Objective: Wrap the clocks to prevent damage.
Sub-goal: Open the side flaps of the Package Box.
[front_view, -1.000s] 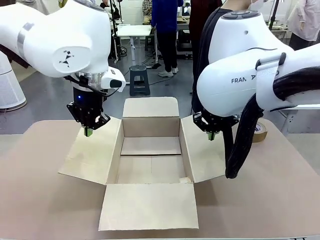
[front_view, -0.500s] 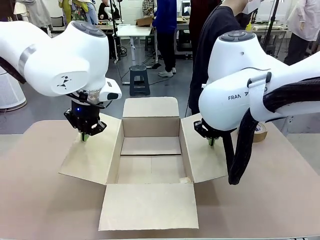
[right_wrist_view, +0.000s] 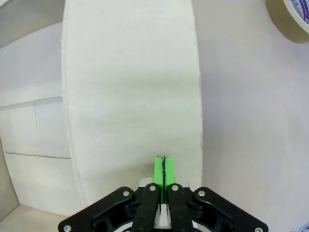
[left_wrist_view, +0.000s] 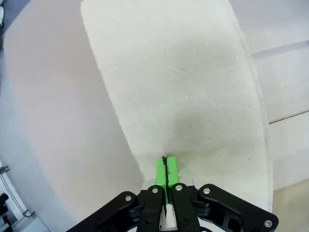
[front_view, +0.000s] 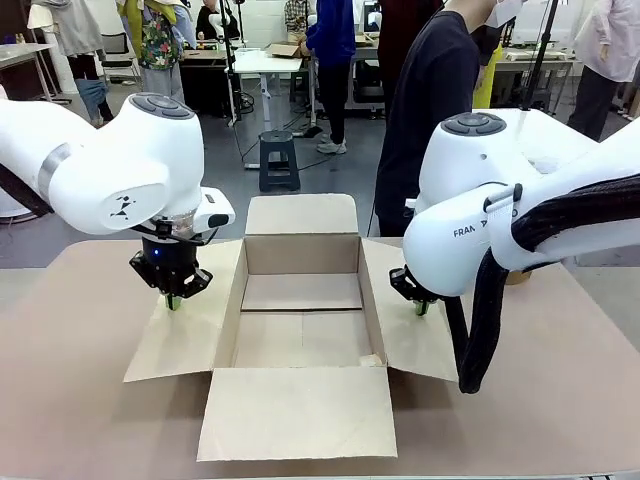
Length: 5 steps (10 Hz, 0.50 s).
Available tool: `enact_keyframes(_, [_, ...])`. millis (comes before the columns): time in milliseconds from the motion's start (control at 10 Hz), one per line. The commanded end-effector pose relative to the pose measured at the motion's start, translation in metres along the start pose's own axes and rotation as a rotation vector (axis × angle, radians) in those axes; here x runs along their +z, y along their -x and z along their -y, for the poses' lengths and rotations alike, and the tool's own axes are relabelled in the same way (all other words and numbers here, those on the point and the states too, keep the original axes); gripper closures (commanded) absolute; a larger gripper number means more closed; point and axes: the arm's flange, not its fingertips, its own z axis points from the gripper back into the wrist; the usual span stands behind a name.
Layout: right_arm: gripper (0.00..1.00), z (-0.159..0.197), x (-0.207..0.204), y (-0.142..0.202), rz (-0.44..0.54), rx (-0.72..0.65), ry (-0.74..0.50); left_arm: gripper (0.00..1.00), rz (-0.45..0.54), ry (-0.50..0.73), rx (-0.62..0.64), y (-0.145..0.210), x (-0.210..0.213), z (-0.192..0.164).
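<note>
A plain brown cardboard box (front_view: 300, 255) sits open in the middle of the table, its mouth facing up. Its far flap (front_view: 300, 213) stands upright, and its near flap (front_view: 297, 412) hangs outward from the rim. The left flap (front_view: 185, 315) and right flap (front_view: 405, 315) slope outward and down. Inside, the bottom panels meet at a seam.

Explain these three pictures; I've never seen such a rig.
Two white robot arms work at a table. The wide picture looks across it from between them; a person stands opposite. The other two come from cameras on each wrist, looking down the green-tipped fingers. An open, empty cardboard box sits in the middle, flaps spread. The left gripper is shut, tip on the left flap; the right gripper, also shut, on the right flap. Nothing is held. A tape roll lies nearby.
</note>
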Motion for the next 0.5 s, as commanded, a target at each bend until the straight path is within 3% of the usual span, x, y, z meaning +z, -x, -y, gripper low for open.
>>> enact_keyframes(0, [0.99,0.001,-0.013,0.001,0.013,0.001,-0.01,1.0,-0.012,0.055,0.1,0.008,-0.011,0.002])
enact_keyframes(200, [0.99,0.001,-0.017,0.003,0.011,0.003,-0.026,1.0,-0.061,0.201,0.16,0.01,-0.022,-0.004])
enact_keyframes(400, [0.99,-0.002,-0.012,0.005,0.031,0.073,-0.059,1.0,-0.058,0.225,0.182,0.01,-0.022,-0.008])
